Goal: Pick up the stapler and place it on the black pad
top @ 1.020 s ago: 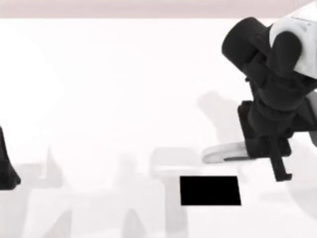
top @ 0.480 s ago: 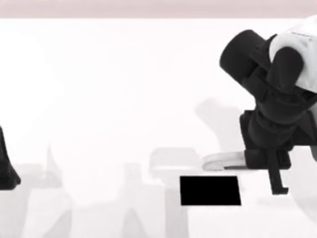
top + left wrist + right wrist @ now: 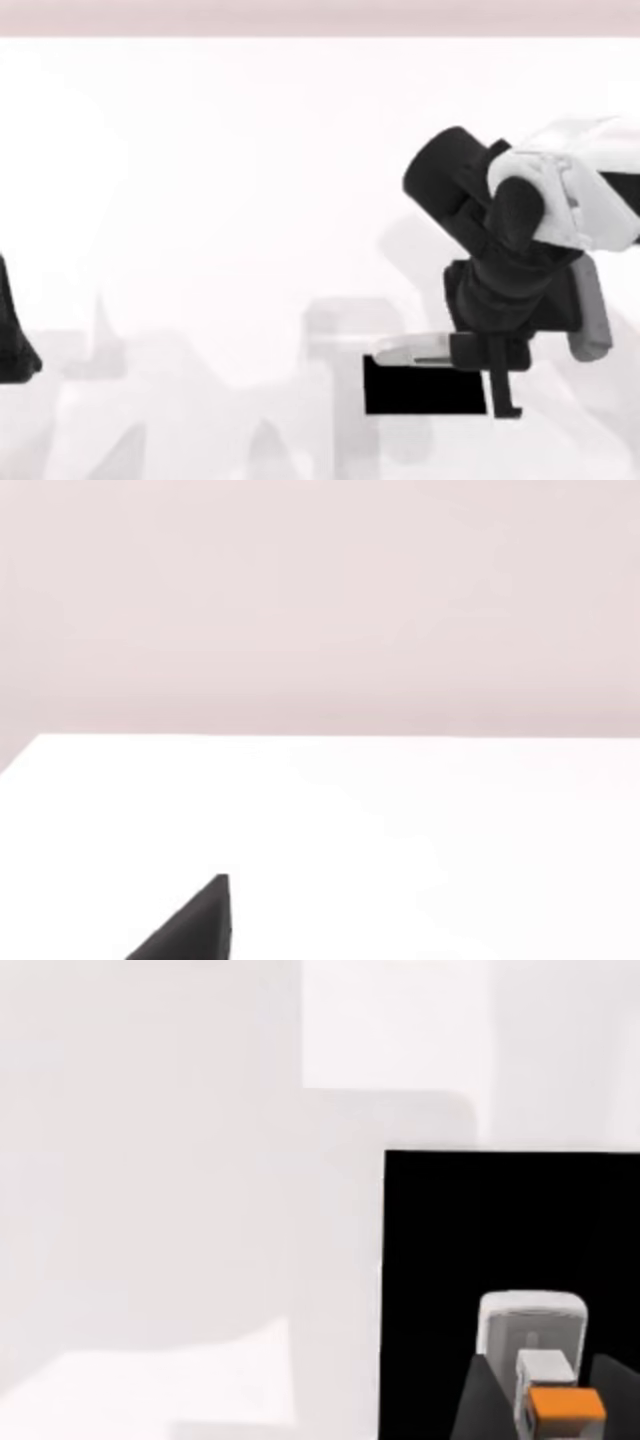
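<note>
Top view: right gripper (image 3: 480, 352) clamping the stapler (image 3: 410, 350), carrying it over the 12 o'clock edge of the black pad (image 3: 420, 392). Left gripper (image 3: 15, 350) parked at 9 o'clock. Judging next: lowering squarely onto the pad before releasing.

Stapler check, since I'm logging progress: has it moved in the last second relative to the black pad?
Yes. In the top view the stapler, held in the right gripper, has shifted left and down toward the black pad and now overlaps its upper edge.
</note>
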Available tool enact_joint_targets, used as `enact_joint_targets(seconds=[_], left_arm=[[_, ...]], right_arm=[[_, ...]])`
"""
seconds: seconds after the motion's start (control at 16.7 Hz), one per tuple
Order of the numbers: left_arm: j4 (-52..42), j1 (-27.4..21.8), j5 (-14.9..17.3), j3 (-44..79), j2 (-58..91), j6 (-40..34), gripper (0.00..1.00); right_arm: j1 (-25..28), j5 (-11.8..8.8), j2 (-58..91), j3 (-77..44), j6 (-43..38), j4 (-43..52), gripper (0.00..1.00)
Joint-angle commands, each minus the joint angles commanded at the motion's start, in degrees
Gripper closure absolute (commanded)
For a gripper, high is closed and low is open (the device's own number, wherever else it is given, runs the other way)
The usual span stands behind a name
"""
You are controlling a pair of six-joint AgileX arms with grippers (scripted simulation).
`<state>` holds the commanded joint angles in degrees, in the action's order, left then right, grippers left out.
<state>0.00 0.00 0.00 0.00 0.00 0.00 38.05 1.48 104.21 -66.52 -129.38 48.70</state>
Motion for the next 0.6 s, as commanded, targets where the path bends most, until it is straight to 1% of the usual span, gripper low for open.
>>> enact_joint_targets(seconds=[0.18, 0.42, 0.6], left_arm=[[0.0, 0.0, 0.0, 0.0, 0.0, 0.0, 0.0], [0.0, 0.0, 0.0, 0.0, 0.0, 0.0, 0.0], [0.0, 0.0, 0.0, 0.0, 0.0, 0.0, 0.0]], right_arm=[[0.87, 0.07, 2.98, 3.05, -0.59, -4.64, 1.0], [0.94, 0.07, 3.22, 3.32, -0.62, -4.95, 1.0], [0.94, 0.07, 3.22, 3.32, -0.62, -4.95, 0.77]])
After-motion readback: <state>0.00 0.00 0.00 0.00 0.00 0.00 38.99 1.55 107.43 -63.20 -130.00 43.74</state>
